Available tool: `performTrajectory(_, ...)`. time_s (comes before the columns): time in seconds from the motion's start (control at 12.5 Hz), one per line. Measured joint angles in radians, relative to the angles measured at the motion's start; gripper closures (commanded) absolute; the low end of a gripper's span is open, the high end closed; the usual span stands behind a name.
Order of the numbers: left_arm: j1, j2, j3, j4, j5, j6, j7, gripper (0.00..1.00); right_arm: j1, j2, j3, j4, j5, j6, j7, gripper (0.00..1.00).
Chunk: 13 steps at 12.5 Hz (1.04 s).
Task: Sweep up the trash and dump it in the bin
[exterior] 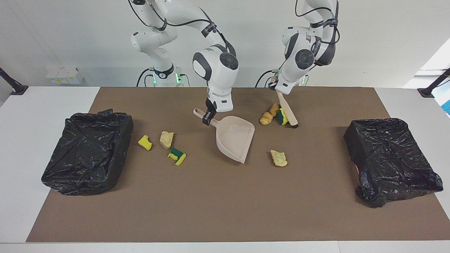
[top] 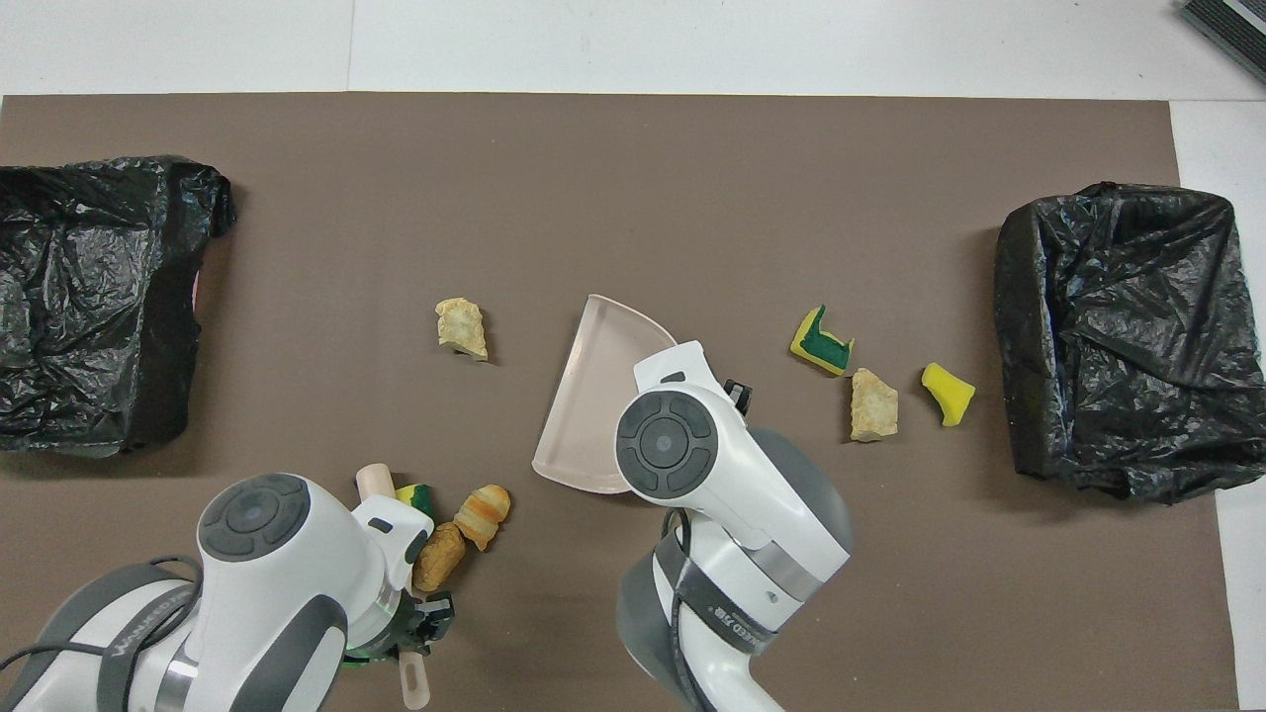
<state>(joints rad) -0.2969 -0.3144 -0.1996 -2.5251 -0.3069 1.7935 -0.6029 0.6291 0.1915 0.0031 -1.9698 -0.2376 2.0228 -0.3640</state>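
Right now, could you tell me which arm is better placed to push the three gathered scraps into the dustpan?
Left: its end effector holds the brush against the scraps. The right end effector holds the dustpan beside them.

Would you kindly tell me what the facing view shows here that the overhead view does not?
Only the facing view shows the right gripper shut on the dustpan handle and the brush slanting from the left gripper to the mat. Only the overhead view shows the brush's handle end poking out past the left arm. Both share seven trash scraps and two black-lined bins.
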Motion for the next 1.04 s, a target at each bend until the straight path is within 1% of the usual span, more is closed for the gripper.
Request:
performTrajectory(0.16,-0.031,0.039,-0.001,0.026,-0.039,0.053,0.0,1.0,0.001,0.017,0.0,-0.008,0.007,0.024,-0.019,1.0)
performTrajectory(0.4,-0.035,0.124,0.0,0.136,-0.047,0.059,-0.001,1.0,0.023,0.021,0.001,-0.031,0.086,0.039,-0.109,1.0)
performTrajectory(0.56,-0.035,0.155,0.0,0.168,-0.047,0.044,-0.002,1.0,0.048,0.018,0.002,-0.039,0.098,0.039,-0.149,1.0)
performTrajectory(0.8,-0.029,0.159,0.011,0.226,-0.022,-0.048,-0.01,1.0,0.048,0.01,0.001,-0.056,0.099,0.038,-0.222,1.0)
performTrajectory(0.96,0.004,0.146,0.017,0.281,0.004,-0.155,-0.02,1.0,0.045,-0.002,-0.001,-0.091,0.101,0.038,-0.312,1.0)
performTrajectory(1.04,0.023,0.127,0.019,0.297,0.01,-0.211,-0.045,1.0,0.044,-0.014,-0.001,-0.119,0.106,0.038,-0.365,1.0)
